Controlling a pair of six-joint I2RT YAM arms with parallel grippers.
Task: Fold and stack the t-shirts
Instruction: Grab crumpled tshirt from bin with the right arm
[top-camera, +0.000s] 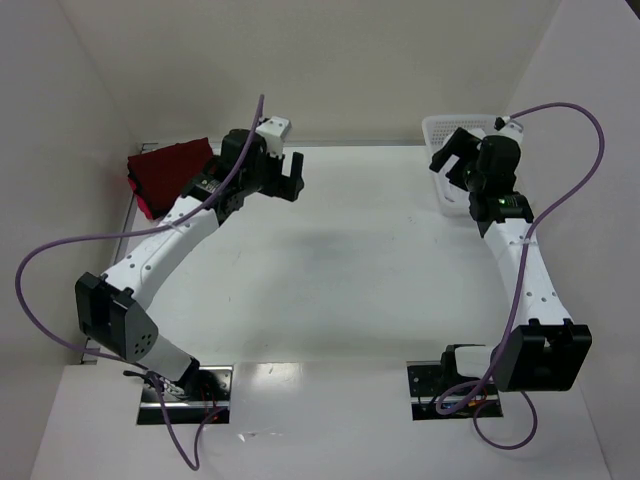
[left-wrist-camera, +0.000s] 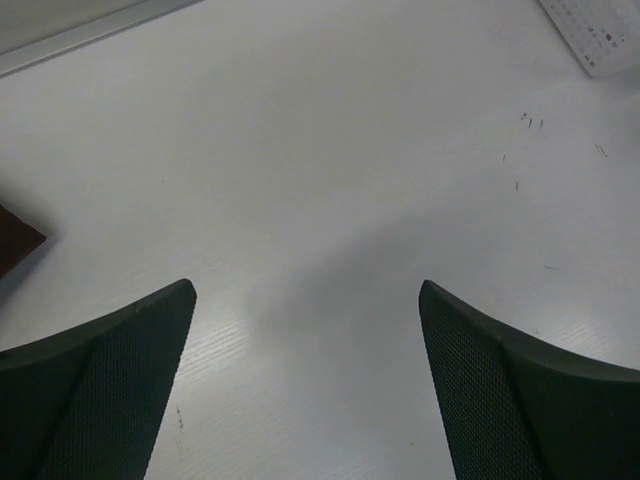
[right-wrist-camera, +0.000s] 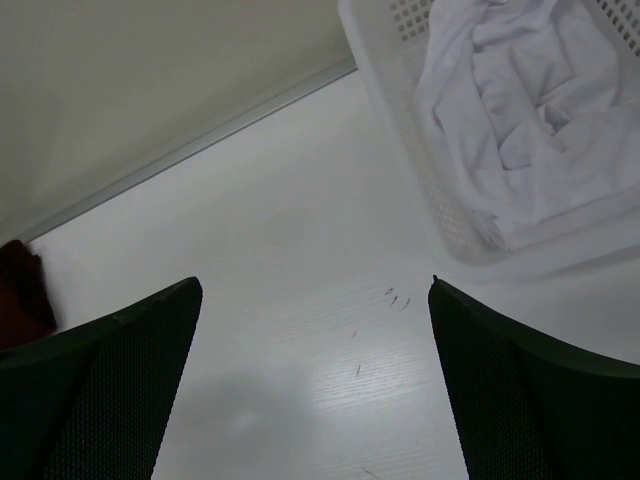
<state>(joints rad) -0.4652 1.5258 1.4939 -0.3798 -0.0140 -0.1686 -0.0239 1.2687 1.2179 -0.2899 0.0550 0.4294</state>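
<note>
A stack of dark red t-shirts lies folded at the table's far left; a corner of it shows in the left wrist view and the right wrist view. A plain white t-shirt lies crumpled inside the white mesh basket at the far right. My left gripper hangs open just right of the red stack, over bare table. My right gripper is open beside the basket's left wall, with nothing between its fingers.
White walls close off the table at the back and on both sides. A corner of the basket shows in the left wrist view. Purple cables loop off both arms. A few small dark marks dot the tabletop near the basket.
</note>
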